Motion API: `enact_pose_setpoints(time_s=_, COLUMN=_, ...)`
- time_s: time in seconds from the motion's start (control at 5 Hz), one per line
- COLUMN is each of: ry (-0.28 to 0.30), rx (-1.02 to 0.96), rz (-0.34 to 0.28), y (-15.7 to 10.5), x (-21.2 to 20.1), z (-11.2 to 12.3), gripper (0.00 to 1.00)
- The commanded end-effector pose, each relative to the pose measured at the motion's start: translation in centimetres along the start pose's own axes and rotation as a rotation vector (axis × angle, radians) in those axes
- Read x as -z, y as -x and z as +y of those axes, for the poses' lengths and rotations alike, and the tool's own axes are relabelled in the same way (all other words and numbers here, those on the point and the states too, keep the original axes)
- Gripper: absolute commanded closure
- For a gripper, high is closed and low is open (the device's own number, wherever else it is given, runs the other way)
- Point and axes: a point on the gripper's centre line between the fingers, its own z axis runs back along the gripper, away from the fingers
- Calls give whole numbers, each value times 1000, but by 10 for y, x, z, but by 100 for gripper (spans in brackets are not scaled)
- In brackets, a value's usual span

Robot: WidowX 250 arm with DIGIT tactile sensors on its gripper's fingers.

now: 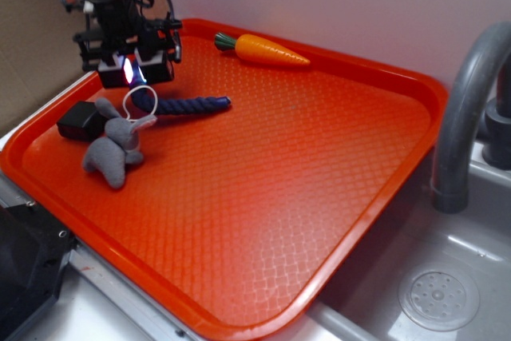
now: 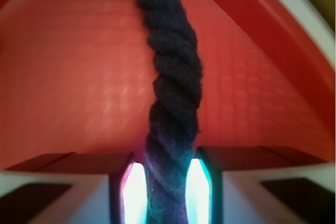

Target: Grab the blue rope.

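Wrist view shows the rope (image 2: 173, 93) running straight up from 6 o'clock, its near end squeezed between the two lit pads (image 2: 135, 192) of the gripper (image 2: 165, 195). The pads press against both sides of the cord with no gap showing, so the gripper is pinching the rope. In the exterior view the gripper (image 1: 134, 71) sits at about 10 o'clock on the tray (image 1: 335, 197), over the rope's (image 1: 188, 105) left end; the rest of the cord lies flat on the tray, pointing toward 3 o'clock.

The grip looks made, so the step in hand is probably securing and lifting. I would keep the squeeze firm, since a bendy braided cord can slide out, and rise straight up so the free end trails off the tray without dragging. The string (image 1: 137, 108) and the plush (image 1: 118, 152) lie just beside the gripper at its 6 o'clock side; the lift should stay clear of both.

Counted: one rope, one carrot (image 1: 263, 49) at 12 o'clock, one plush, one white string loop, one black block (image 1: 80, 120) at 9 o'clock, one tray, one faucet (image 1: 467, 109).
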Motion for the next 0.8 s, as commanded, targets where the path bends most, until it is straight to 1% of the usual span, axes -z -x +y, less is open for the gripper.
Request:
enact_pose_setpoints(time_s=0.0, ry=138, rx=369, rz=-63, y=57, x=-98, z=-28, gripper=100)
enact_pose_setpoints(time_s=0.2, ry=225, rx=520, rz=-78, y=104, x=-137, z=-34, gripper=100)
enact_pose_setpoints(time_s=0.4, ry=260, rx=556, rz=-85, y=125, x=-156, z=-36, gripper=100)
enact_pose_setpoints(time_s=0.6, ry=306, rx=550, rz=-43, y=123, x=-160, z=-33, gripper=100)
